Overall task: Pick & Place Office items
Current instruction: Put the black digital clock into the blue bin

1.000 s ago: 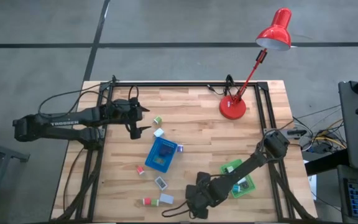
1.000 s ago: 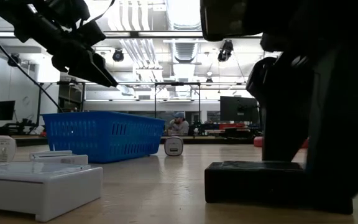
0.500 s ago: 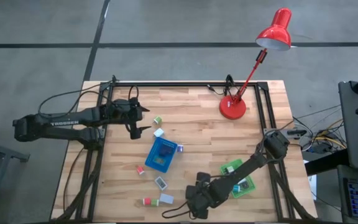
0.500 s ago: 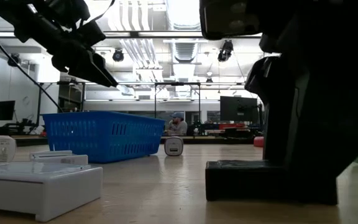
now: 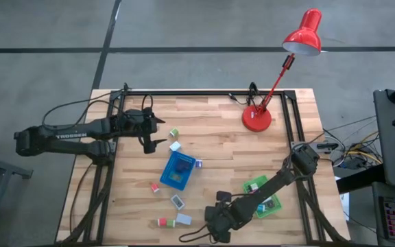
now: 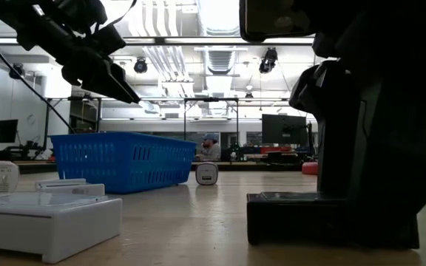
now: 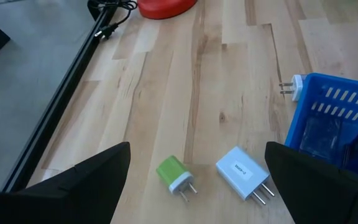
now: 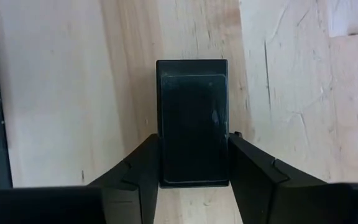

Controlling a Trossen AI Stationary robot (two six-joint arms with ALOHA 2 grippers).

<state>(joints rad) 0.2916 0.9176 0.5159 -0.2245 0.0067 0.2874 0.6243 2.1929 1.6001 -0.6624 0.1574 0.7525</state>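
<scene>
The black box (image 8: pixel 192 121) lies flat on the table (image 5: pixel 218 144) at its near edge, and I see my right gripper (image 8: pixel 192 163) clamped on it, a finger pressed to each long side. My left gripper (image 7: pixel 194 186) hangs wide open over the green plug (image 7: pixel 174 174) and white plug (image 7: pixel 243 173). The blue tray (image 5: pixel 177 170) holds dark and pale items; the green tray (image 5: pixel 262 196) holds several small pieces.

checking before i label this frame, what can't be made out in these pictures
- Black block: right gripper is shut on it; the low view cannot settle whether it has left the table, and the arm covers it from above.
- Green tray: contents partly covered by the right arm, high view.
- Blue basket: cut by the picture edge, left wrist view.
- Red and green items: too small to identify, high view.
</scene>
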